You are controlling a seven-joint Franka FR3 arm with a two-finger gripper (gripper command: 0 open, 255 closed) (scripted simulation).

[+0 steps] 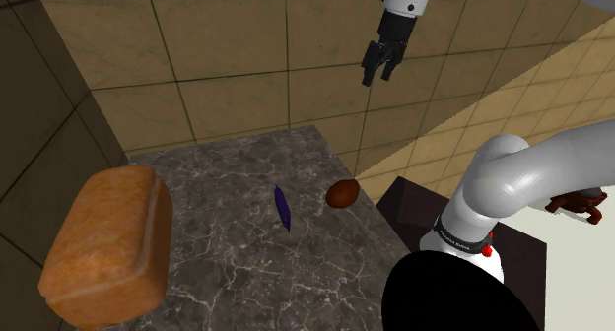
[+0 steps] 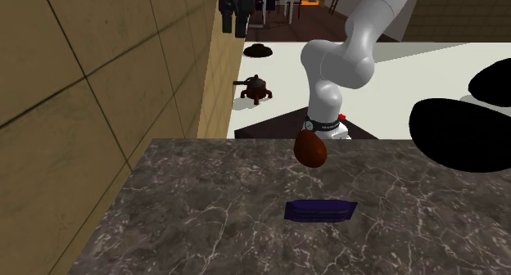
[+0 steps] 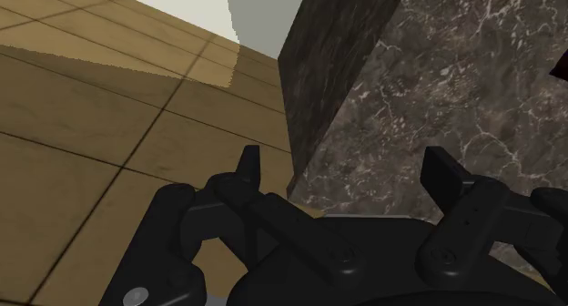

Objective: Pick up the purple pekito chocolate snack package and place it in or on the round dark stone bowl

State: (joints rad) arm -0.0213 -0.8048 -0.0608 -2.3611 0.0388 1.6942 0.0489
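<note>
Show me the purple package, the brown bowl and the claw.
purple package (image 2: 320, 210), second exterior view, its middle.
brown bowl (image 1: 343, 193), shoulder view, its middle.
claw (image 1: 377, 79), shoulder view, between its fingertips.

My worktop (image 1: 227, 270) is a dark stone slab veined with white. At the shoulder view's left a big brown loaf of bread (image 1: 108, 245) lies on it, near that edge. Around the middle lies the thin purple package (image 1: 282, 207). To its right, apart from it, a small reddish-brown round bowl (image 1: 343, 193) sits at the worktop's right edge.
</note>
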